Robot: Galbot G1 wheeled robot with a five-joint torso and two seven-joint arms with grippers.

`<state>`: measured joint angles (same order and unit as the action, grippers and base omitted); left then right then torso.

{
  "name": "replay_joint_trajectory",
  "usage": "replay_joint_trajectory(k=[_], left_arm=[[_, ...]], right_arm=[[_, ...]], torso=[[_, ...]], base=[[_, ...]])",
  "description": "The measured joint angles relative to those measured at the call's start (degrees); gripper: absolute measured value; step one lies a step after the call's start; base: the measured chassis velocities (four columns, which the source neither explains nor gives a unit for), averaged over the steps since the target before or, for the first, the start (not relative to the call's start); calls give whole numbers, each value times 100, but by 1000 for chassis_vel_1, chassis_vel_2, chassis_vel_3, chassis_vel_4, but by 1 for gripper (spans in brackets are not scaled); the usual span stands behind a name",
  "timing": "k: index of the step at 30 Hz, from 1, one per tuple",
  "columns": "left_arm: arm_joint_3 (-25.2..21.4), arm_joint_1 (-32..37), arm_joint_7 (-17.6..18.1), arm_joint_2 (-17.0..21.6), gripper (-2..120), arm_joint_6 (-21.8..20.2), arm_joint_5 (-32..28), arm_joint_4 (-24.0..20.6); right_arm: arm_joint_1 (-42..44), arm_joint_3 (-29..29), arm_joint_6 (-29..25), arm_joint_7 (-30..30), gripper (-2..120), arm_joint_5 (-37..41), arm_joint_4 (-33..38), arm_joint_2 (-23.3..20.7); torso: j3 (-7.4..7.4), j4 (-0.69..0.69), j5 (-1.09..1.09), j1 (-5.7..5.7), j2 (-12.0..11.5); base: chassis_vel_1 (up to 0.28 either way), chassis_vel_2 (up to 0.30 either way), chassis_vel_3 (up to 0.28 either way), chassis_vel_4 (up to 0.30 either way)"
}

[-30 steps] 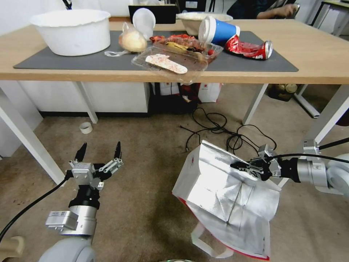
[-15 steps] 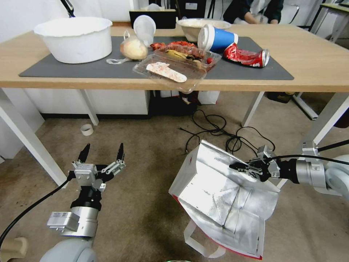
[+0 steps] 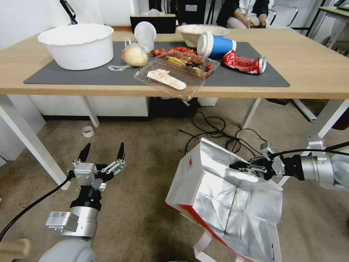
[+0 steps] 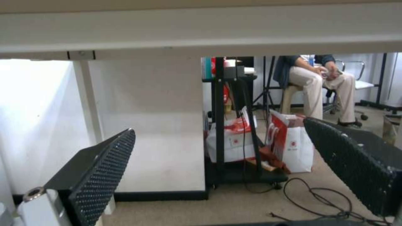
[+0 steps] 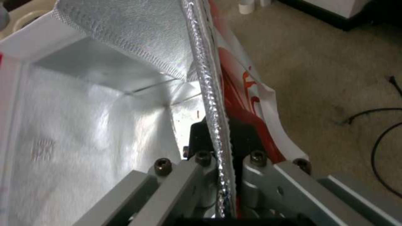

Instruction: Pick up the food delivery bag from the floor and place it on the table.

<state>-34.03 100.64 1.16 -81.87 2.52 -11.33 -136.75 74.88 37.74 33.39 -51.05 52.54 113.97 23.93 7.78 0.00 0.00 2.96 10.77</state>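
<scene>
head view: the bag (image 3: 221,196) is held tilted by its foil-lined rim, in front of the table (image 3: 312,62), pinched by the right gripper (image 3: 241,167). whether it is off the floor (image 3: 145,182) cannot be told. the left gripper (image 3: 102,154) is held spread wide, low over the floor, well apart from the bag

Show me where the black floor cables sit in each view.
Head view: black cables on the floor between table and food delivery bag.
Left wrist view: on the floor beyond the left tool.
Right wrist view: on the floor beside that bag.
Shared landmark: the carpet floor.
</scene>
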Motion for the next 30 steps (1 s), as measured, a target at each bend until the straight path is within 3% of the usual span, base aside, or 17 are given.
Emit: replay_joint_trajectory(k=[30], left_arm=[[8,42,-54,41,100,15,-99,-52]], right_arm=[[53,5,121,-536,0,109,105,-261]], torso=[[495,0,0,184,677]], base=[[0,0,0,0]])
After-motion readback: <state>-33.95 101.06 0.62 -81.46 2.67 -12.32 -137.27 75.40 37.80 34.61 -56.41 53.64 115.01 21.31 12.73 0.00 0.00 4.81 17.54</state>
